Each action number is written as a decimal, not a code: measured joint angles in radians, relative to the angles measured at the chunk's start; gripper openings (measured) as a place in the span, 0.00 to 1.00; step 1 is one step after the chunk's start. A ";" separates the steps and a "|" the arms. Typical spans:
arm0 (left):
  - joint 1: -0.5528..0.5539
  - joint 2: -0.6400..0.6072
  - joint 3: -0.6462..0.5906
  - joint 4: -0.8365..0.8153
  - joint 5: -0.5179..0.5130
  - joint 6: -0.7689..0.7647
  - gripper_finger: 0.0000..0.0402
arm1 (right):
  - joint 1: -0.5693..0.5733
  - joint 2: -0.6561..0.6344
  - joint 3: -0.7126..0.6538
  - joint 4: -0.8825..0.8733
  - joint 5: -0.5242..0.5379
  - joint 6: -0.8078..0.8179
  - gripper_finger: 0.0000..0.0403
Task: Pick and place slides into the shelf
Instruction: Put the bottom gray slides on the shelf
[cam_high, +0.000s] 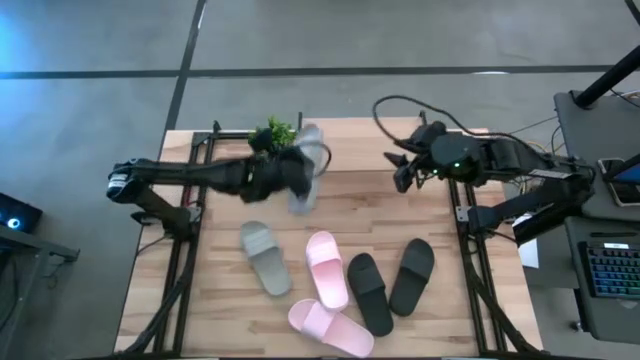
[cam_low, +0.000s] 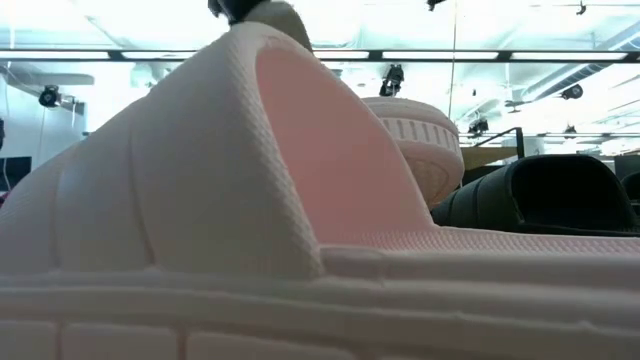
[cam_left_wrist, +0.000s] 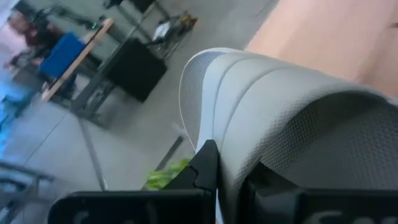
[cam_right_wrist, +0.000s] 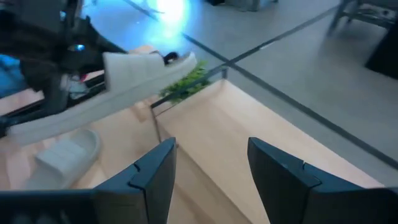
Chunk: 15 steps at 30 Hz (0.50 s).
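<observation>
2 grey-green slides (cam_high: 266, 257), 2 pink slides (cam_high: 326, 269), 2 black slides (cam_high: 368, 292), 1 plant (cam_high: 273, 133)

Light wood tabletop (cam_high: 360, 215). Using the small green plant (cam_high: 272, 133) at its far edge as the landmark: a grey-green slide (cam_high: 265, 257) lies nearer the front, two pink slides (cam_high: 327, 269) right of that, then two black slides (cam_high: 369, 291) further right.

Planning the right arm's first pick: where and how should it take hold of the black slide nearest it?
Probably by the outer side edge near the wide strap of the right black slide, coming from above. It lies flat and sole-down, angled, with bare table on its right; its mate crowds the left. The right gripper is open.
</observation>
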 joint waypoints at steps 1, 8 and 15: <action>0.029 0.006 0.007 0.010 0.021 0.014 0.00 | 0.000 -0.011 -0.001 -0.015 0.007 0.009 0.48; 0.178 0.112 0.115 0.031 0.062 0.114 0.00 | 0.000 -0.044 -0.001 -0.057 0.041 0.022 0.48; 0.231 0.327 0.311 0.040 0.077 0.379 0.00 | -0.002 -0.028 -0.008 -0.055 0.051 0.023 0.48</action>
